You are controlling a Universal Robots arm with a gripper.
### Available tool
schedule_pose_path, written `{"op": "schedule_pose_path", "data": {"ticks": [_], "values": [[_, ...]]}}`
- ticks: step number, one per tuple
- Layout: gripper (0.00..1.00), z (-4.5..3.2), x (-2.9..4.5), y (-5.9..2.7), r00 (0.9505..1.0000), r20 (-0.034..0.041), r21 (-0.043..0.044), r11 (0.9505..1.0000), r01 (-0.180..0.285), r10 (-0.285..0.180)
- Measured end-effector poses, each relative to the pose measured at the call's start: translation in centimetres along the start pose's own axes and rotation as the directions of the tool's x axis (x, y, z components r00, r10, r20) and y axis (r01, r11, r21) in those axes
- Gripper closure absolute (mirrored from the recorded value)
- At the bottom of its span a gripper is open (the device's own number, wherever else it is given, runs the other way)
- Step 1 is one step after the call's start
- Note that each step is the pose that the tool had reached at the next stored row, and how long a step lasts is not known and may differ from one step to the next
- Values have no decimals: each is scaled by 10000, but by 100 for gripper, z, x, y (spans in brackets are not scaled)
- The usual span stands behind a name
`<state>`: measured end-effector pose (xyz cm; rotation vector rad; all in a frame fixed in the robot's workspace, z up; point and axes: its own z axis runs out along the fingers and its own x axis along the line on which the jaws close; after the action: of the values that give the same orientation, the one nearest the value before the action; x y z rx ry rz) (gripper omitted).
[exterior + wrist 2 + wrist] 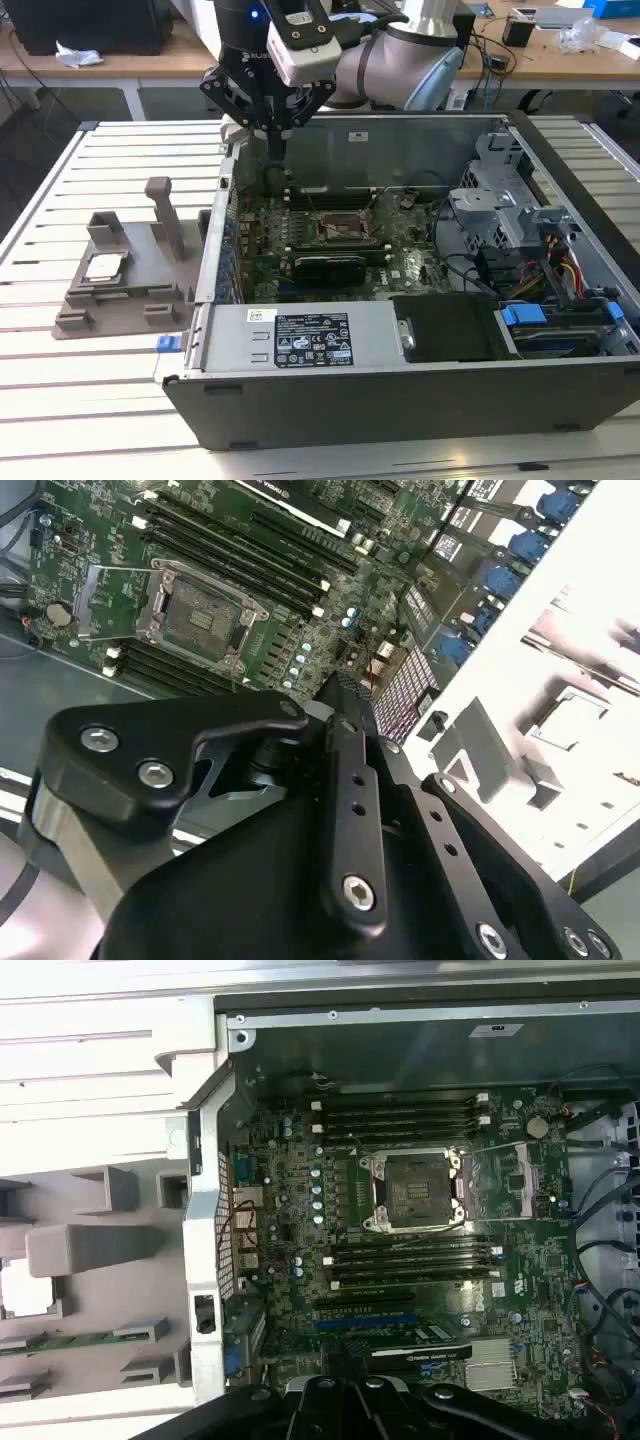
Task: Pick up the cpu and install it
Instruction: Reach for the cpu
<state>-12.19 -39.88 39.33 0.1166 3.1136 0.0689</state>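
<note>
I hung over the back corner of the case (400, 400), on the exterior view's left, above its wall. My gripper (275, 148) was pressed together with nothing between its fingers.

The cpu (105, 266) lay flat in the grey tray (110, 300), outside the case on the slatted table (60, 400) and well apart from me. In the first wrist view it showed as a pale square (25, 1288) at the edge, seated in its recess. The socket (412, 1190) sat bare in the middle of the board (290, 1220), between rows of memory slots (400, 1115), and its frame looked open, though I could not be sure.

I judged the risks to be these. The cpu was thin and sat low in its recess, so fingers that came down off-centre could catch the tray rather than the chip's edges. A slack or skewed pinch could let it tilt or slip. The tray's upright posts (165, 215) stood just beside it and could snag a finger. The case wall lay between tray and socket, and a low carry could knock the chip against it. At the socket, a tilted or wrongly turned chip could damage the contacts. The graphics card (325, 265) stood near the socket and left little room on that side.
</note>
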Motion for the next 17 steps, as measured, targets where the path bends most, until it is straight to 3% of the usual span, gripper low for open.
{"op": "schedule_pose_path", "data": {"ticks": [2,5,7,10,13,17], "values": [[89,-2,33,-3,10000,-1,1,10000,-1,1],[89,-5,189,-14,10000,0,0,10000,1,-1],[89,-7,254,-19,10000,0,0,10000,-1,1],[89,-11,410,-31,10000,0,0,10000,-1,1],[89,-17,641,-48,10000,0,0,10000,0,0],[89,-21,776,-58,10000,0,0,10000,-1,1]]}}
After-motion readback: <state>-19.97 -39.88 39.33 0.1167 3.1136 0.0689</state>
